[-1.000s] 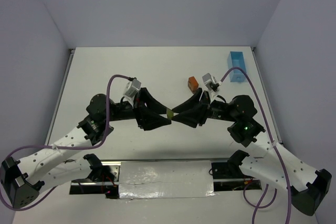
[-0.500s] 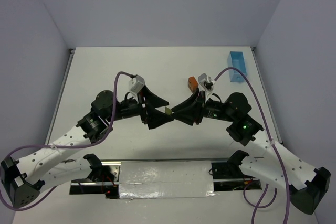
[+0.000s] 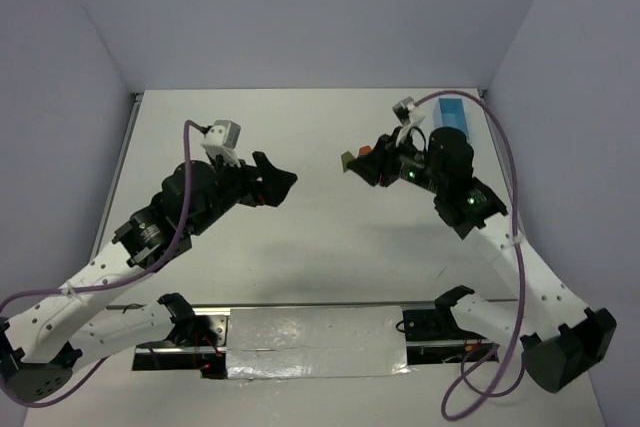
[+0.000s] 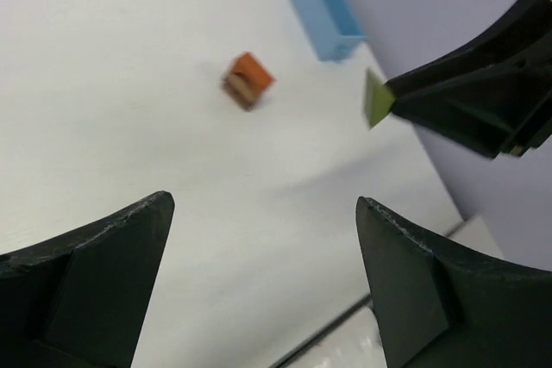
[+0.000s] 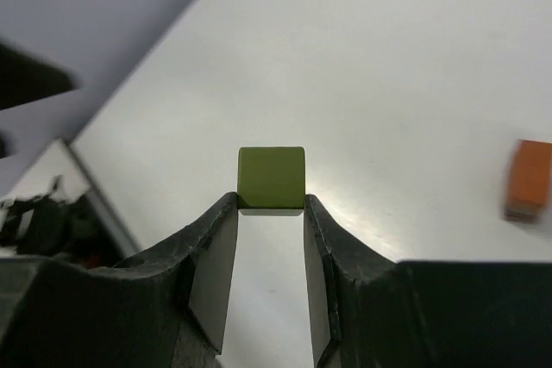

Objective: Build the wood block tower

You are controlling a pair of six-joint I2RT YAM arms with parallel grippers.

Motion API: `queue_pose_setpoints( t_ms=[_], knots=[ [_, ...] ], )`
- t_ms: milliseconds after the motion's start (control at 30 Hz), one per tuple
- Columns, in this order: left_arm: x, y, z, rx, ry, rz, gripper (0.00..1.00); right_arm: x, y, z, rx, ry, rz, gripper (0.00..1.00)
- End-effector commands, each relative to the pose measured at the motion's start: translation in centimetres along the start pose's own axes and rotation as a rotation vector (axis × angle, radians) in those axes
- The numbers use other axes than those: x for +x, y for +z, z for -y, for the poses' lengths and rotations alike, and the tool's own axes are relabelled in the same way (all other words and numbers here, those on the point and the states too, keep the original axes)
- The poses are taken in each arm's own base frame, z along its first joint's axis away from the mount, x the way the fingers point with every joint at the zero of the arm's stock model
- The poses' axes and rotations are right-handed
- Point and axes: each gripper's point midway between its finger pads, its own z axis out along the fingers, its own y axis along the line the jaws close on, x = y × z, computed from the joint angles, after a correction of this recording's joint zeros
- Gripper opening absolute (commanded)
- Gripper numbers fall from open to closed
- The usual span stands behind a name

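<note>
Right gripper (image 5: 270,205): jaws clamped on the olive green block (image 5: 271,178). The block sits at the very tips of the fingers (image 5: 211,256), one flat face against each pad, its upper half sticking out past them. It is held in the air above the table (image 3: 300,237), touching nothing else. From above, the block (image 3: 347,160) shows at the gripper's (image 3: 353,163) nose, which points toward the left arm.

Left gripper (image 4: 263,204): jaws wide apart, nothing between them. From above it (image 3: 285,179) faces the right gripper, well apart from it, with bare tabletop between the two.

Orange block (image 4: 248,79): lies on the table ahead of the left gripper, beyond its open fingers. Its side face shows a tan and darker band; cannot tell if that is a second block under it. In the right wrist view it (image 5: 528,178) is off to the right of the held olive block, apart from it, blurred.

Blue tray (image 4: 326,15): past the orange block, near the table's far right edge (image 3: 452,113), behind the right gripper.
</note>
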Motion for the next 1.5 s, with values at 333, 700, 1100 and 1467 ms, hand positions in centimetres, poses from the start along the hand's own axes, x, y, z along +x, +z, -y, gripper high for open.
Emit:
queue_pose_setpoints(
  t_ms=[333, 700, 1100, 1467],
  knots=[
    [-0.7, -6.4, -10.0, -0.500, 0.394, -0.138, 1.00, 1.0, 4.5, 17.6, 0.623, -0.222, -0.469, 0.00],
    [3.6, -6.3, -11.9, -0.431, 0.355, -0.103, 1.00, 2.6, 6.7, 23.6, 0.660, -0.237, -0.601, 0.01],
    [4.1, -5.9, -12.0, -0.435, 0.359, -0.125, 0.99, 5.1, 8.2, 24.5, 0.657, -0.195, -0.612, 0.09],
    [4.2, -5.8, -12.1, -0.434, 0.361, -0.131, 0.99, 7.1, 9.1, 24.7, 0.662, -0.189, -0.680, 0.12]
  ],
)
